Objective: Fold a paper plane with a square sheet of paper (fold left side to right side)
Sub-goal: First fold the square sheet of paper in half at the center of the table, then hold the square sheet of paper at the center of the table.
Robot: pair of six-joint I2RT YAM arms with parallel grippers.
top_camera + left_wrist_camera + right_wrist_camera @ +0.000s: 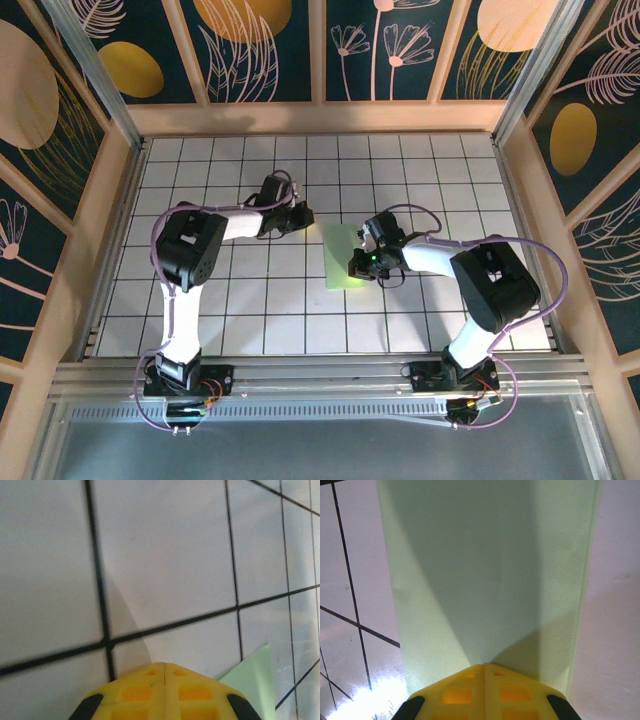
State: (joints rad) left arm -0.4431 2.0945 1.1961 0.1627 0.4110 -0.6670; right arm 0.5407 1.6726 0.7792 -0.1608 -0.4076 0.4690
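Observation:
The square sheet of paper (340, 258) lies on the tiled table as a pale green upright rectangle, about one tile wide and two long. My right gripper (362, 264) is over its right half, and in the right wrist view its yellow fingertips (484, 666) are shut, resting tip-down on the green sheet (485, 575) with nothing between them. My left gripper (300, 216) hovers just left of the sheet's far left corner. Its fingertips (165, 664) are shut and empty over white tile, and a corner of the paper (252, 680) shows to their right.
The white grid-tiled table (250, 300) is boxed in by wooden-framed walls (320, 118) at the back and both sides. A metal rail (320, 375) holding both arm bases runs along the near edge.

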